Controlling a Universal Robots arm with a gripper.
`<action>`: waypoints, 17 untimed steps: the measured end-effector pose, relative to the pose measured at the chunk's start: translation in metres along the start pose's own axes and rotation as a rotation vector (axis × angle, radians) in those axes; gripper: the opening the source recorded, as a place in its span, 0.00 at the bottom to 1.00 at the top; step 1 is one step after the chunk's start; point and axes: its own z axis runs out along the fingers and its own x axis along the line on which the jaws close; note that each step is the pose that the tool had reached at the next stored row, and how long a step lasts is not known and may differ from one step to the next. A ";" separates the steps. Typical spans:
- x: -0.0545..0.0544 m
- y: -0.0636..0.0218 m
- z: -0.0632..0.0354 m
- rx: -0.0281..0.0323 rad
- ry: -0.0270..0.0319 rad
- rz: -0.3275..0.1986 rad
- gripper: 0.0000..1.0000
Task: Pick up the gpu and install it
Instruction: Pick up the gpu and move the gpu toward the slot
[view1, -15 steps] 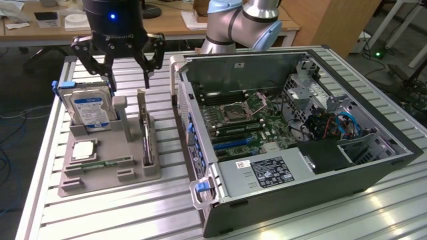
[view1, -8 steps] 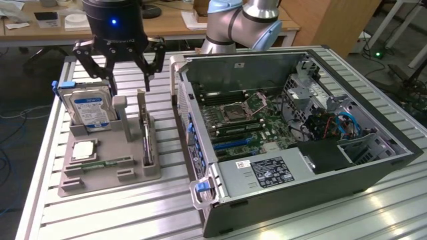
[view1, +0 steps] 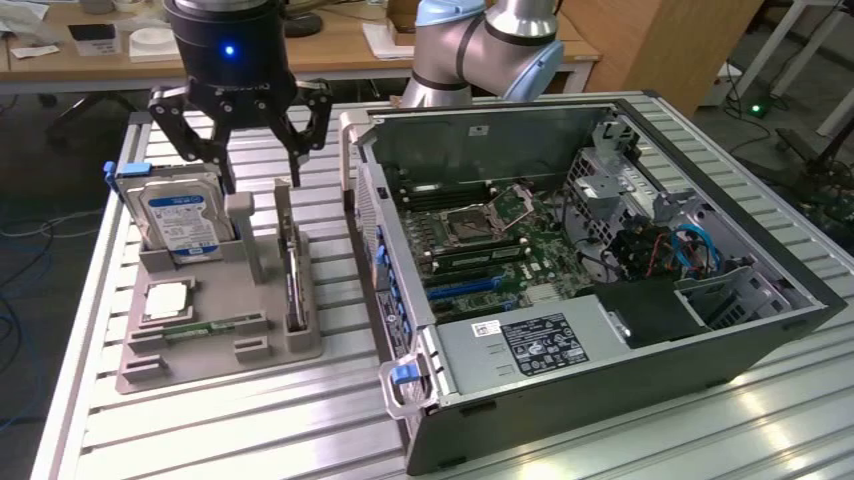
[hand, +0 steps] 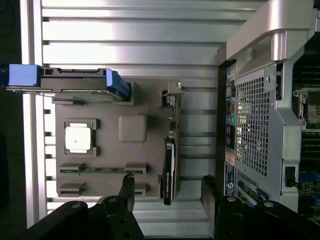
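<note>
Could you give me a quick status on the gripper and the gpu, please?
Gripper open, above the gpu. Gpu on edge in gray holder, not gripped. Nothing between them.

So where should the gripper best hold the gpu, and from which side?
Probably the top edge of the gpu, from straight above, jaws closing across its two flat faces: it stands on edge in a slot of the gray holder, leaving the upper edge free.
</note>
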 end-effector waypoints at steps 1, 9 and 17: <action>0.000 0.0000 0.0006 -0.0001 0.0000 0.000 0.65; 0.000 -0.0002 0.0066 -0.0001 0.0000 0.000 0.65; 0.000 -0.0004 0.0125 -0.0014 -0.0002 0.000 0.65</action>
